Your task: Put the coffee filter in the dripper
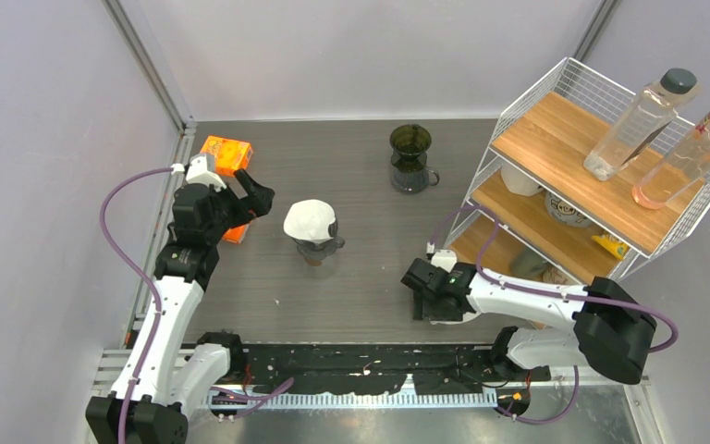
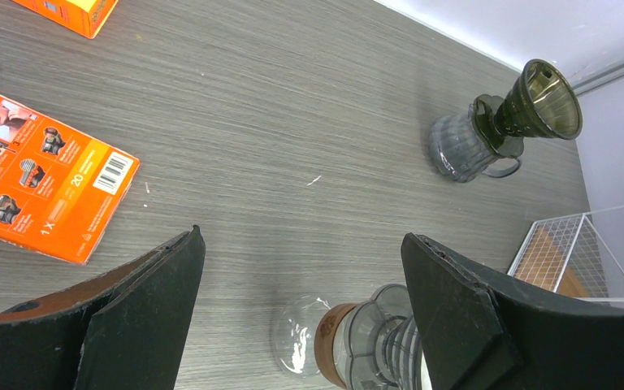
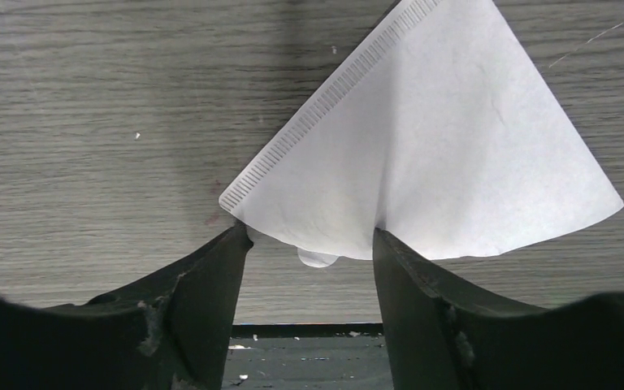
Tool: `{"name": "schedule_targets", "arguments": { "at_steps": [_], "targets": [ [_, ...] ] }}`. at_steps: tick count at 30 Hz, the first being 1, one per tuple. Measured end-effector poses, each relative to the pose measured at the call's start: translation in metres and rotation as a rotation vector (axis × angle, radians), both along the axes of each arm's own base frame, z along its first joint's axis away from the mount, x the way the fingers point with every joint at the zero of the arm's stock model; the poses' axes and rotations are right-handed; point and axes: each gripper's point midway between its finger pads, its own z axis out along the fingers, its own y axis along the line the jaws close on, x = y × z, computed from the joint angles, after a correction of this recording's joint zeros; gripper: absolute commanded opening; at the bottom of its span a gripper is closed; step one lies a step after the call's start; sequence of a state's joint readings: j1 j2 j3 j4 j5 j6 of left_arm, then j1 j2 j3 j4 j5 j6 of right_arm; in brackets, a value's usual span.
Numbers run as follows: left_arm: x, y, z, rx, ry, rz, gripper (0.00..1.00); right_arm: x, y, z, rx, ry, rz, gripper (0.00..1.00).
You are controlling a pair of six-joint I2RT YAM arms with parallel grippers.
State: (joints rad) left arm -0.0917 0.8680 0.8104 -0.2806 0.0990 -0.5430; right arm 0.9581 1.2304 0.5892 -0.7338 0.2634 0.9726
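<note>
Under the right gripper, coffee filter (image 3: pixel 447 154): white paper fan lying on the grey table (image 1: pixel 361 277) near its front edge, ribbed seam up its left side. The top view shows only a white edge of it, as the arm covers the rest.
Right gripper (image 3: pixel 310 236): fingers apart, straddling the filter's lower edge. The left tip touches the seam corner and the right tip sits at a crease in the paper. Whether they press the paper cannot be told.
Dripper (image 1: pixel 319 248): upright mid-table, well apart from the right gripper (image 1: pixel 422 301). The left wrist view shows its brown collar and clear glass (image 2: pixel 357 345).
Second filter (image 1: pixel 308 220): white, opened, sitting in the dripper's mouth and covering most of it.
Left gripper (image 2: pixel 302 236): fingers spread wide and holding nothing, hanging just left of the dripper.
Orange box (image 1: pixel 226 153): far left corner, behind the left gripper.
Orange pack (image 2: pixel 45 187): flat on the table, printed side up, left of the dripper.
Dark server (image 1: pixel 410 159): at the back, with a dark cone on top and its handle to the right.
Wire shelf (image 1: pixel 545 139): right side, wooden boards.
Bottles: one clear bottle (image 1: pixel 642 116) and one pink bottle (image 1: pixel 693 153) on the top board.
Black mat (image 1: pixel 333 356): along the near edge between the arm bases.
</note>
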Motion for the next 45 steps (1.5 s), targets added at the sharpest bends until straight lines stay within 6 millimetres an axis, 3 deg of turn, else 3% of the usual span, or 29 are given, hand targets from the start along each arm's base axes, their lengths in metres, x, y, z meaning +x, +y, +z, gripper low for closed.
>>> {"name": "schedule_targets", "arguments": {
  "at_steps": [18,27,39,45],
  "targets": [
    [0.000,0.000,0.000,0.000,0.000,0.000,1.00,0.008,0.017,-0.001,0.016,0.008,0.014,0.19],
    [-0.001,-0.004,0.001,-0.008,-0.001,-0.025,1.00,0.019,0.020,0.006,-0.009,-0.028,0.107,0.10],
    [-0.004,-0.018,0.009,-0.033,-0.034,-0.103,1.00,0.074,0.046,0.081,0.050,-0.343,0.288,0.06],
    [-0.012,-0.023,0.024,-0.038,-0.078,-0.143,0.99,0.099,0.066,0.116,0.072,-0.495,0.397,0.06]
  ]
}}
